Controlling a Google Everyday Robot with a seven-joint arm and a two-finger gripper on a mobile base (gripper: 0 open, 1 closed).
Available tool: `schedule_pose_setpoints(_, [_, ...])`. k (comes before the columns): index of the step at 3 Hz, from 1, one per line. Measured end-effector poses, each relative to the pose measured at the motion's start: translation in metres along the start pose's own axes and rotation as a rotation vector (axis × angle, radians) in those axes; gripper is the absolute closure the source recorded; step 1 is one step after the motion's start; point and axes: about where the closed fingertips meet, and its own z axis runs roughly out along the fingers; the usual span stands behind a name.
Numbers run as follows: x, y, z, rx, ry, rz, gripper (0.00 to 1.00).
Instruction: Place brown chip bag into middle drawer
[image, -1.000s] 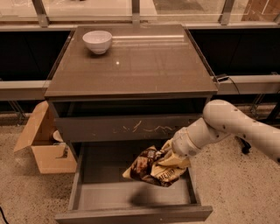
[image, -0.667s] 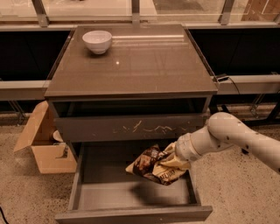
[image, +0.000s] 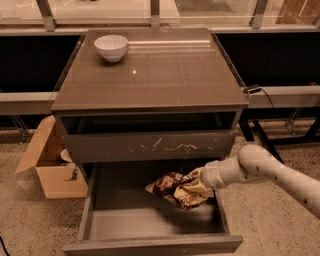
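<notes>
The claw (image: 199, 181) hangs inside the pulled-out drawer (image: 150, 220), right of centre, opening to release the bag (image: 172, 188).

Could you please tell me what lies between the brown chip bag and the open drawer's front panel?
Only the middle drawer's bare grey floor, in the camera view; the gripper is releasing the brown chip bag above it.

Arm (image: 272, 172) has dropped lower, forearm flatter vs 1 s ago. Pincer (image: 199, 181), now releasing brown chip bag (image: 175, 189), sank slightly into middle drawer (image: 130, 220); bag approx. same spot.
</notes>
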Motion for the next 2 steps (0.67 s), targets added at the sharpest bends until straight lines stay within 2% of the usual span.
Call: schedule_pose_setpoints(2, [0.040, -0.010, 0.025, -0.019, -0.111, 0.090, 0.39])
